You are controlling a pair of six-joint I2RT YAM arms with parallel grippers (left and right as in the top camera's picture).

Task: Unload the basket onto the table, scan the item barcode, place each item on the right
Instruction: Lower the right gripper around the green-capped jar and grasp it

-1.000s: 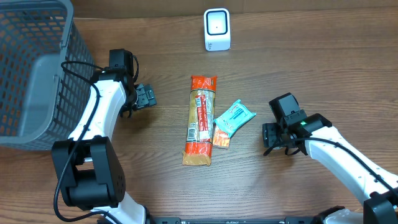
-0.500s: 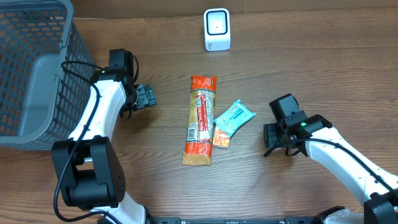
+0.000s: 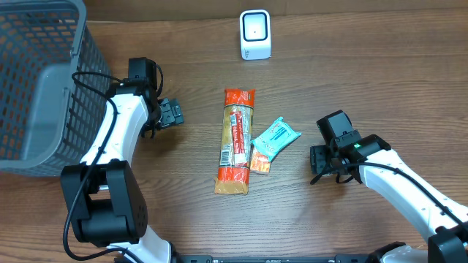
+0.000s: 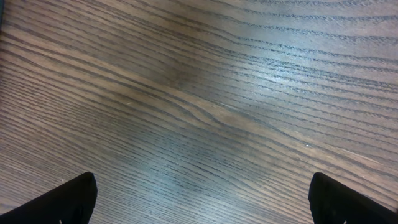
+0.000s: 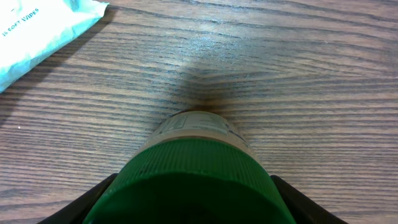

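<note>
Grips a green-capped bottle [image 5: 199, 130] in the right gripper [image 5: 189, 202] at lower right; holds the left gripper [image 3: 175, 113] spread wide, empty, centre left.

Barely anything differs: the right gripper [image 3: 315, 166], clasping a green-capped bottle [image 5: 193, 177], seems to sit a hair farther from the wipes packet [image 3: 276, 138] than a second ago.

The green-capped bottle [image 5: 194, 174] runs off the bottom of the right wrist view, and from above the right gripper [image 3: 316, 164] hides it. The basket [image 3: 36, 44] is cut by the edge.
</note>
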